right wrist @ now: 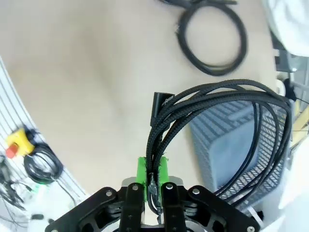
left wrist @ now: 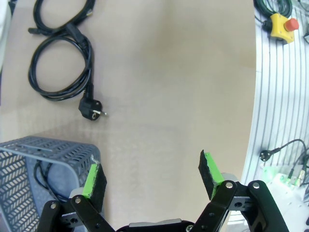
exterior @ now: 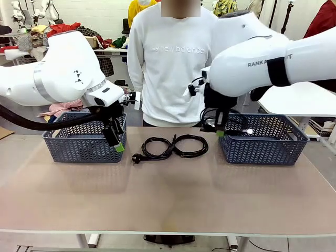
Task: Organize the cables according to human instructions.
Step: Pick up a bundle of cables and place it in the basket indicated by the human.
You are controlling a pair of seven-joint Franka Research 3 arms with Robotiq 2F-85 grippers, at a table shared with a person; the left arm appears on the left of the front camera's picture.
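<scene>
Two black cables lie coiled mid-table: one (exterior: 157, 147) with a chunky plug (exterior: 137, 157), the other (exterior: 192, 145) touching it on the right. My left gripper (exterior: 118, 140) hangs open and holds nothing at the right corner of the left basket (exterior: 79, 149). The left wrist view shows its pads (left wrist: 94, 178) wide apart, the plug cable (left wrist: 60, 67) ahead, and another cable (left wrist: 44, 180) inside the basket. My right gripper (exterior: 218, 129) is shut on a braided cable (right wrist: 217, 121), which hangs in loops over the left rim of the right basket (exterior: 262, 147). The human (exterior: 173, 63) stands behind the table.
A yellow emergency stop box (left wrist: 280, 24) with loose wires sits on the ribbed rail beside the table. The near half of the tabletop (exterior: 168, 199) is bare. Clothes racks and another table stand behind the person.
</scene>
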